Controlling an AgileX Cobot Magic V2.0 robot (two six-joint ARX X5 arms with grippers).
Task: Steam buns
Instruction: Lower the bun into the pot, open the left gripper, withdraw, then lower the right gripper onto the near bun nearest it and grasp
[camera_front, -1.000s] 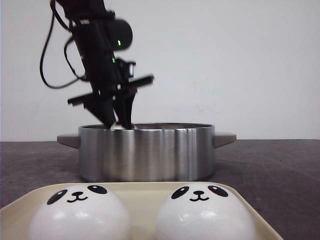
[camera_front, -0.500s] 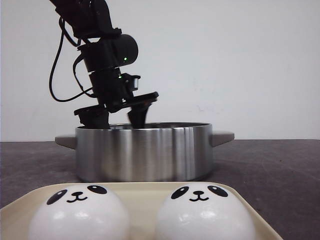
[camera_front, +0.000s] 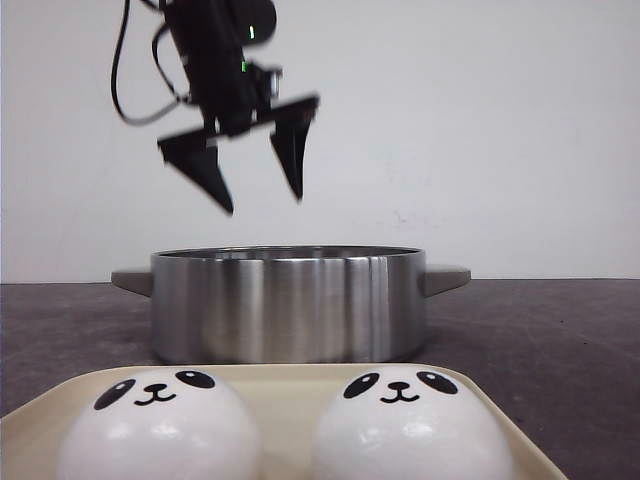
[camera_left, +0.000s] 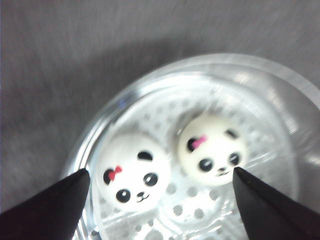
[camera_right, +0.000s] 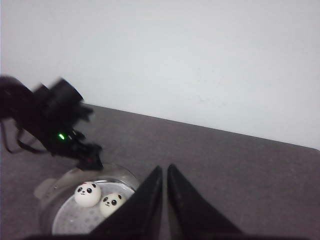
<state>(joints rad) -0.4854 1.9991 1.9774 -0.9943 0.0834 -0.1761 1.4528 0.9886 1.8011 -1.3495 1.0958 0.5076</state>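
Observation:
Two white panda buns (camera_front: 160, 425) (camera_front: 410, 425) sit side by side on a cream tray (camera_front: 290, 385) at the front. Two more panda buns with pink bows (camera_left: 134, 172) (camera_left: 212, 150) lie on the perforated floor of the steel pot (camera_front: 290, 305); they also show in the right wrist view (camera_right: 87, 194) (camera_right: 114, 202). My left gripper (camera_front: 262, 195) is open and empty, raised above the pot's left half. In its wrist view its fingertips (camera_left: 75, 182) frame the two buns from above. My right gripper (camera_right: 165, 172) is shut and empty, high up and well away from the pot.
The pot has a handle on each side (camera_front: 447, 277) and stands on a dark grey table (camera_front: 540, 330) before a white wall. The tray's front part is cut off by the frame edge.
My left gripper has opened inside the pot, left a bun there and risen straight up, clear of the rim. The pot shifted slightly left. The tray buns have not moved.

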